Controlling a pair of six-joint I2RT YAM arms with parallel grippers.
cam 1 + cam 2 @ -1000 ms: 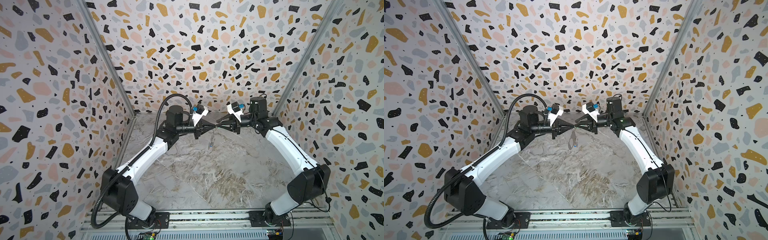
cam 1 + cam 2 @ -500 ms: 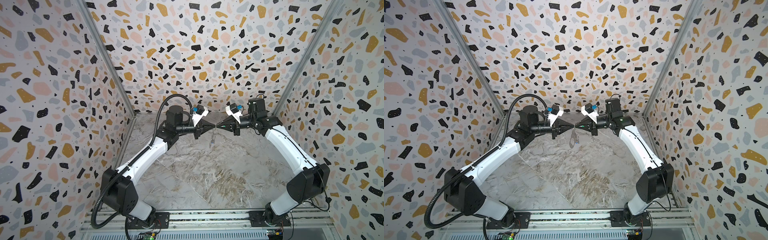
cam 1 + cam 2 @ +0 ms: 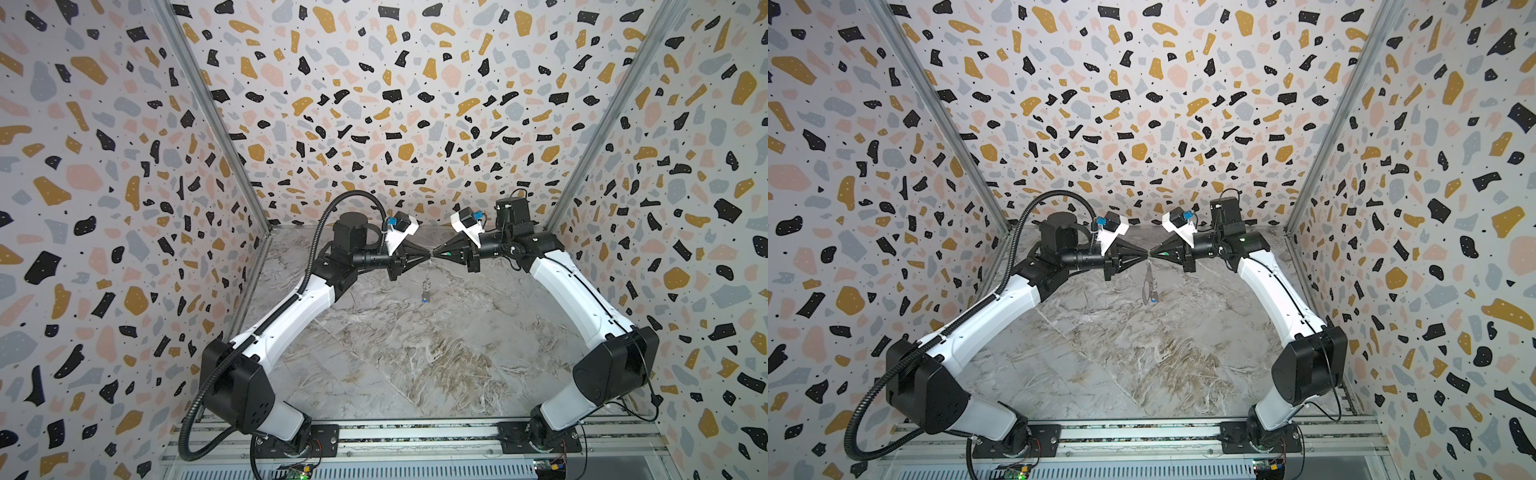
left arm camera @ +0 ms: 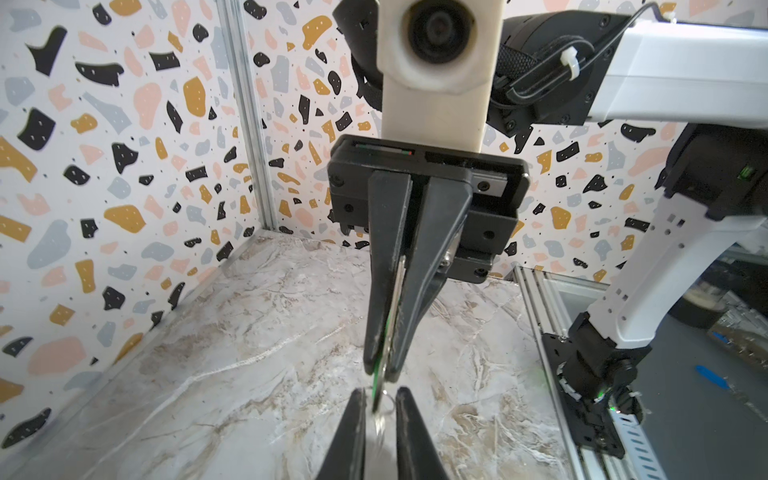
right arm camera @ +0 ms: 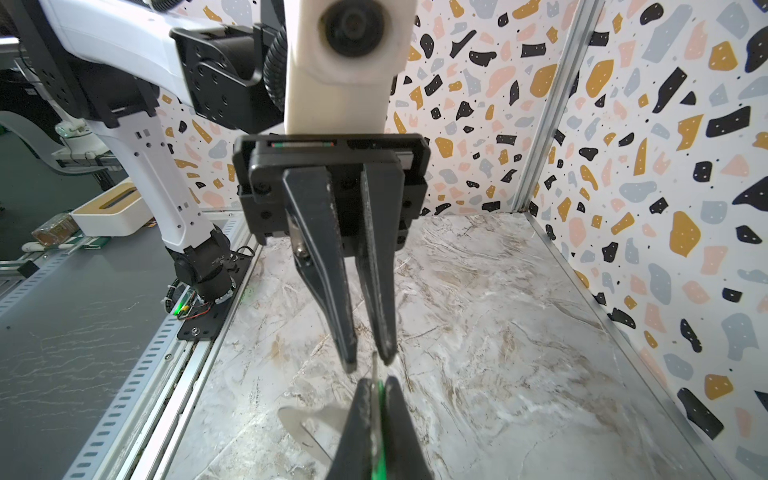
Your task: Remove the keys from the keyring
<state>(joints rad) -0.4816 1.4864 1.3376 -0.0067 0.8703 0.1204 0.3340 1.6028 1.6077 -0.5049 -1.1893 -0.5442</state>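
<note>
Green key (image 5: 377, 453) clamped in right claw (image 4: 381, 372); left claw (image 5: 370, 362) slightly apart; keyring (image 3: 1148, 286) hanging.

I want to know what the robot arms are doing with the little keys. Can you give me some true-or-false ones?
1. The left gripper and right gripper meet tip to tip in the air. True.
2. The right gripper is squeezing the green key. True.
3. The keyring lies flat on the table. False: it hangs below the gripper tips.
4. The left gripper's fingers are pressed tight together. False: there is a gap between them.
5. The blue key is inside the left gripper. False: it dangles low beside the keyring.
</note>
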